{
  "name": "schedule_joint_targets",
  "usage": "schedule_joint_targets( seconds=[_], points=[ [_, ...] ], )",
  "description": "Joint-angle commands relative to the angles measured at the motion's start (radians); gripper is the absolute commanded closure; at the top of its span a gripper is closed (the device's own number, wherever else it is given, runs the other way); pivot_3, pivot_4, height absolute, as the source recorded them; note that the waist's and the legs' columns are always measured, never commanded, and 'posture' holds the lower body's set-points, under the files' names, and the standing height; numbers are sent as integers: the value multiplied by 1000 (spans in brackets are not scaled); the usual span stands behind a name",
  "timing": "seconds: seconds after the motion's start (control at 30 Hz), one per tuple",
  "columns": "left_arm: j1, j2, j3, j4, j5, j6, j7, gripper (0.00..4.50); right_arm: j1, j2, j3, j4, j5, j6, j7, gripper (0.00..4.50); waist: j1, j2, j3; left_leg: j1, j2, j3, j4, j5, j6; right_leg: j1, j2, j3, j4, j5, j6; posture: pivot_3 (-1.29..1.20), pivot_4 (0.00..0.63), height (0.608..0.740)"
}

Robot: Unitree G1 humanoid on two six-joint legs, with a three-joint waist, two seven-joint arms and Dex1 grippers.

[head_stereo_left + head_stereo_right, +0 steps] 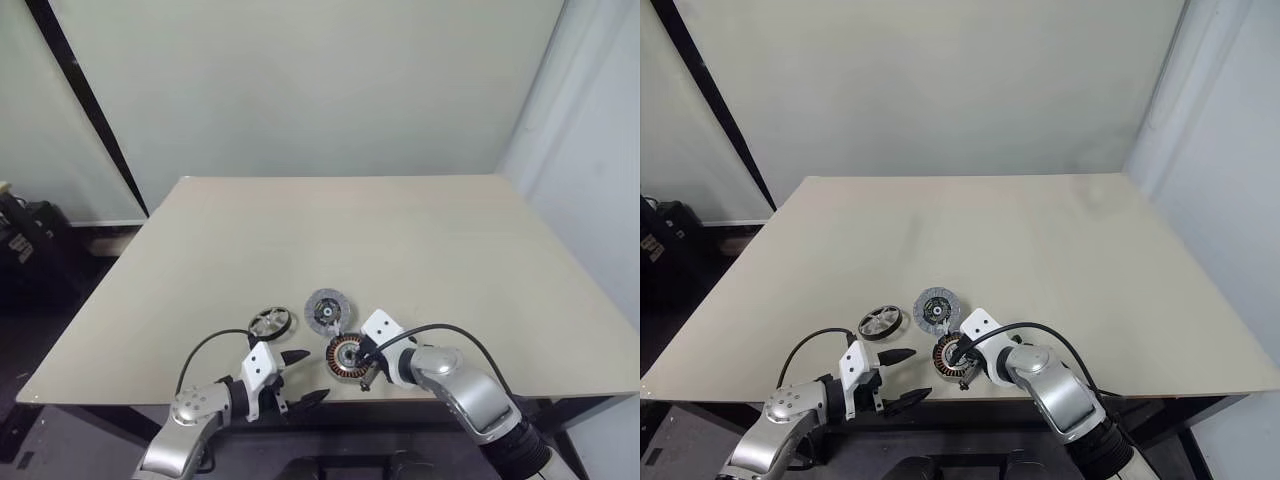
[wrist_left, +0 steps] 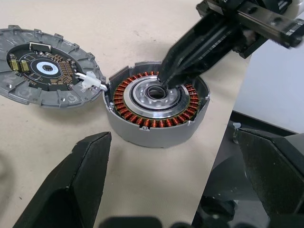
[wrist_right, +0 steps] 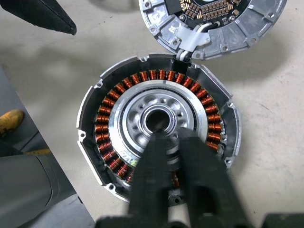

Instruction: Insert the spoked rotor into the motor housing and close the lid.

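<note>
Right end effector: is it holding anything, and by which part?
Nothing is held: the right end effector is shut, its tips at the motor housing's central hub.

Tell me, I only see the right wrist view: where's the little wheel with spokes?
Observer: The spoked rotor lies on the table, to the robot's left of the lid.
Operator: Is the other hand holding it?
Observer: No. The left gripper is open, nearer the table's front edge than the rotor.
Operator: What is my hand doing?
Observer: The right gripper is shut, its tips at the centre of the motor housing.
</note>
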Motion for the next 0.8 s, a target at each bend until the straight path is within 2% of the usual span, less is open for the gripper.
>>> schedule_joint_targets(
  seconds=[0.03,0.4,0.73,0.8],
  points=[
    [-11,0,-1,-9,0,-20,-7,0,-16,-1,-8,-32,7,-8,-1,4481,0,0,0,0,0,0,0,0,0,0,0,0,0,0,0,0,0,740],
    [-12,0,0,-5,1,-23,-8,0,-14,33,-35,-57,44,-54,6,4481,0,0,0,0,0,0,0,0,0,0,0,0,0,0,0,0,0,740],
    [8,-28,48,-16,-46,20,36,0,9,-16,50,22,-17,-124,3,4481,0,0,0,0,0,0,-1,0,0,0,0,0,0,0,0,0,0,740],
    [14,-32,60,-22,-57,30,46,0,10,-9,30,18,0,-133,6,4109,0,0,0,0,0,0,-1,0,0,0,0,0,0,0,0,0,0,740]
  ],
)
